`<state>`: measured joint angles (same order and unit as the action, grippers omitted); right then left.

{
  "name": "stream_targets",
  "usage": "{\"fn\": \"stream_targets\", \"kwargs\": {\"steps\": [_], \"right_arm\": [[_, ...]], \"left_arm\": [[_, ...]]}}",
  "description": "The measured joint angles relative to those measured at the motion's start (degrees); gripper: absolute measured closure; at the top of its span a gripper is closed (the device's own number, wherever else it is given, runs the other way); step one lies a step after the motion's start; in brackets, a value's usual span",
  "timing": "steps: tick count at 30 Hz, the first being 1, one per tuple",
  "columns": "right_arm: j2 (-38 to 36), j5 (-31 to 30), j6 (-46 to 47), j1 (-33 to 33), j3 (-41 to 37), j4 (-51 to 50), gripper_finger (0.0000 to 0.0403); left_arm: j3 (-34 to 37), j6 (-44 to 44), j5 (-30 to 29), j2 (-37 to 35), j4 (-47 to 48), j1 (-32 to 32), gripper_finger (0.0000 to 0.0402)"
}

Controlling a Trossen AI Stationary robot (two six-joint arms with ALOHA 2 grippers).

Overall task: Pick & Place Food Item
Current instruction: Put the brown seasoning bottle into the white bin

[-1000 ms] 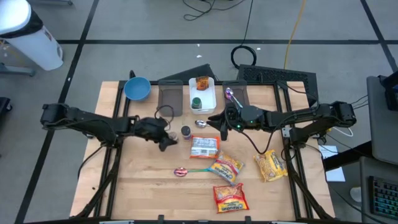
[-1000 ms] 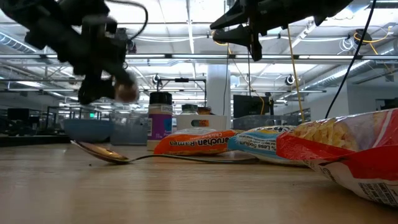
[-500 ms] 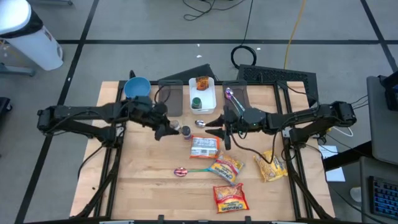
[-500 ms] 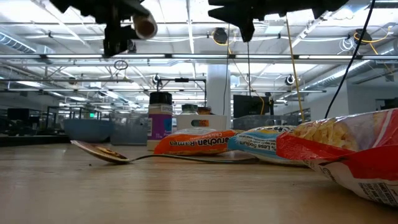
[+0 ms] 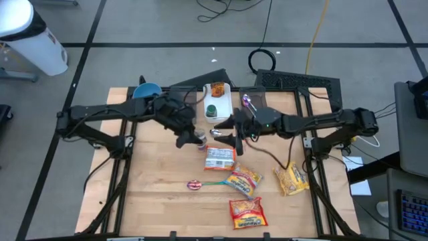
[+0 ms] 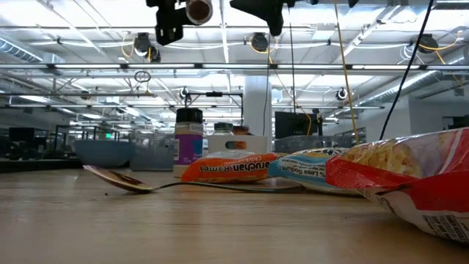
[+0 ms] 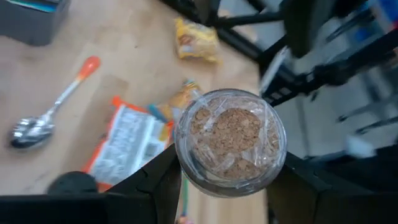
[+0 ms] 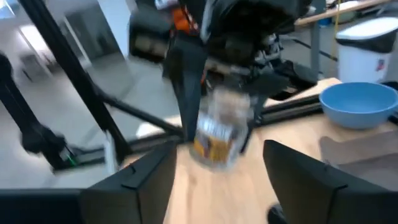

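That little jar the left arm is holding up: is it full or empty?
Not empty. The jar, clamped in the left gripper, shows brown crumbly food behind its clear end. How full, I cannot tell.

Both arms were matte black, built of slim tubular links joined by bulkier rounded joints, with thin black cables looped along them. The left arm ended in a chunky black wrist block; the right arm carried a small green light near its wrist. Each arm's fingers were flat, dark, angular plates.
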<state>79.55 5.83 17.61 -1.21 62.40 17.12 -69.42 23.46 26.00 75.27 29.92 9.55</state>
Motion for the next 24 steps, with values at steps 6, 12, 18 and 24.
{"fn": "stream_targets", "kwargs": {"steps": [6, 12, 18, 24], "right_arm": [[0.0, 1.9, 3.0, -1.5, -0.3, 3.0, 0.0145], [1.1, 1.9, 3.9, -1.4, -0.3, 3.8, 0.0151], [4.0, 1.9, 6.4, -1.3, -0.4, 8.9, 0.0152], [5.8, 1.9, 7.8, -1.3, -0.4, 13.0, 0.0155]], "left_arm": [[-9.3, -6.4, -4.1, 5.5, 7.9, -1.8, 0.0204], [-14.5, -8.2, -5.4, 8.9, 8.0, -2.8, 0.0204], [-14.9, -8.7, -7.9, 9.3, 8.7, -3.0, 0.0204], [-14.8, -8.8, -8.3, 9.3, 10.4, -3.4, 0.0204]]}}
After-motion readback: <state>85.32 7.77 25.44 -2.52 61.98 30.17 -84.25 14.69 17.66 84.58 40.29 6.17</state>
